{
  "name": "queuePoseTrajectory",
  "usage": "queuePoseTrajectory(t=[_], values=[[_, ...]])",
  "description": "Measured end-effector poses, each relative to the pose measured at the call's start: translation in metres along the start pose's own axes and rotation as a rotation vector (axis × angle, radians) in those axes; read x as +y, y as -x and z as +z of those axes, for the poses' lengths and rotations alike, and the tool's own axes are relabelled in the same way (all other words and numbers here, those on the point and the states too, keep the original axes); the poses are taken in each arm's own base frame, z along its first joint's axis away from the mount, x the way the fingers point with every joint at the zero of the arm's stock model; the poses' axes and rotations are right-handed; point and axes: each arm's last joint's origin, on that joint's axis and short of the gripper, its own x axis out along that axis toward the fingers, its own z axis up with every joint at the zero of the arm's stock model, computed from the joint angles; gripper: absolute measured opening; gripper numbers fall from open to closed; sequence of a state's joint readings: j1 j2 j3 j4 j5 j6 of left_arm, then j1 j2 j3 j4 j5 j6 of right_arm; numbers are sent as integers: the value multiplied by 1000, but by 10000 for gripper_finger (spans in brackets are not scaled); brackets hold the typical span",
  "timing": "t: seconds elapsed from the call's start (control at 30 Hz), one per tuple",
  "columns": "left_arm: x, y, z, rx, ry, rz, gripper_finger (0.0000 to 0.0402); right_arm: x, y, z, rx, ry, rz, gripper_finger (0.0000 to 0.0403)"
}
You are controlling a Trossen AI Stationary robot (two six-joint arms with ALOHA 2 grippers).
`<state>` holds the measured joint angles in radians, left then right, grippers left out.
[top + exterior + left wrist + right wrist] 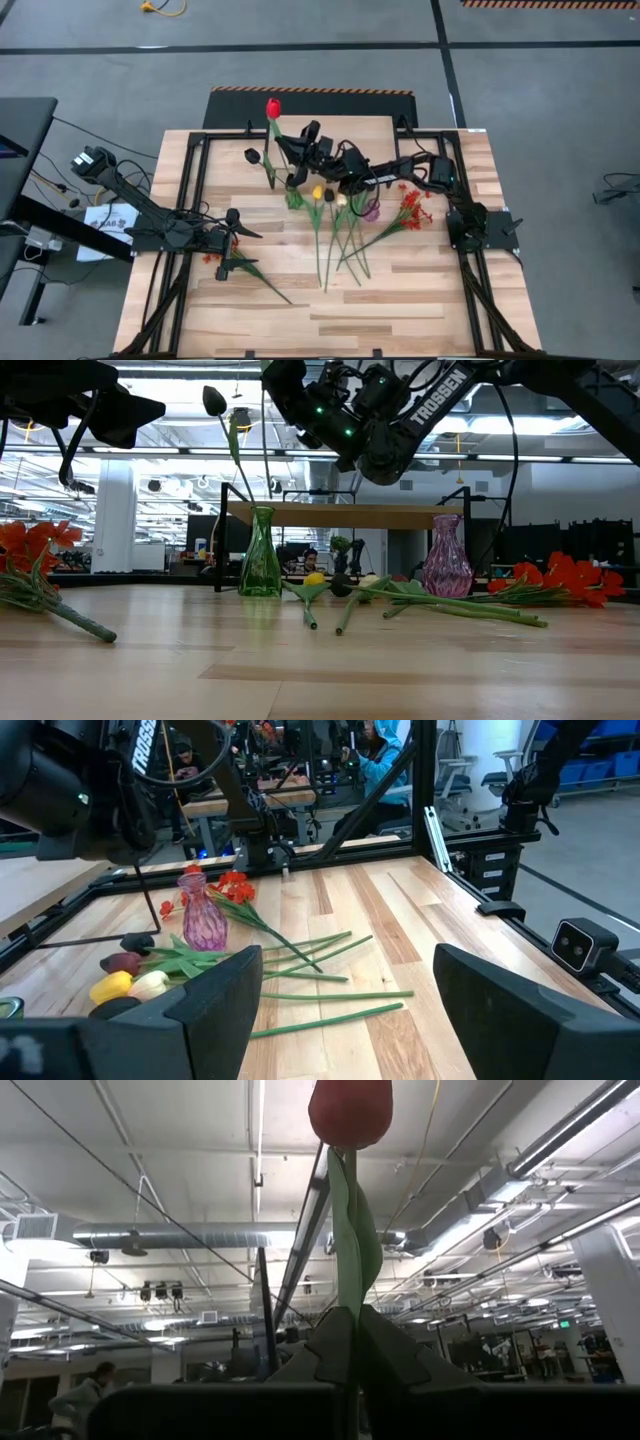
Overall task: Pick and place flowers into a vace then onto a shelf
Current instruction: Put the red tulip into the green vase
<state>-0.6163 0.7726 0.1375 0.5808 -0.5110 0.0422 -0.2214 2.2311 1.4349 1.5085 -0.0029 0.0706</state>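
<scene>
A: Big stuff first?
B: Wood-slat desk [400, 300] w/ black frame. The shelf [345, 515] stands at the far side, plank top on thin black legs.

A: Arms?
B: Right arm reaches across from the right side to the far-centre. Right gripper [283, 141] is up above the desk, clamped on the stem of a red tulip [273, 108]; in the right wrist view the stem and leaf rise straight out from betw. the closed fingers, bloom [350, 1110] on top. Left arm sits at the left edge, left gripper [236, 225] held above the desk w/ fingers [215, 995] spread wide, nothing betw. them.

A: Vases?
B: Green glass vase [260, 552] upright on the desk in front of the shelf, already has a dark tulip [214, 401] standing in it. Purple vase [446, 556] upright further right, empty as far as I can see.

A: Rest of the flowers?
B: Loose bunch lying flat mid-desk: yellow tulip [318, 192], cream tulip [341, 200], a dark one just beside them, stems [340, 250] fanned toward the near edge. Red-orange spray [413, 205] lies right of the purple vase. Another red-orange spray [222, 262] lies near the left gripper, stem angled to the near edge.
</scene>
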Motion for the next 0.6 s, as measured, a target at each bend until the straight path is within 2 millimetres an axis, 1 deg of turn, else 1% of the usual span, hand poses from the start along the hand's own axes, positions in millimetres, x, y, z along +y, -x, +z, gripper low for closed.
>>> queuePoseTrajectory(t=[0.33,0.43,0.6], values=[[0,0,0,0,0,0,284,-4,0,0,4,-2,-6,5],[0,0,0,0,-1,0,284,-3,0,0,5,-4,-5,5],[0,0,0,0,0,0,284,4,0,-2,14,-14,6,5]])
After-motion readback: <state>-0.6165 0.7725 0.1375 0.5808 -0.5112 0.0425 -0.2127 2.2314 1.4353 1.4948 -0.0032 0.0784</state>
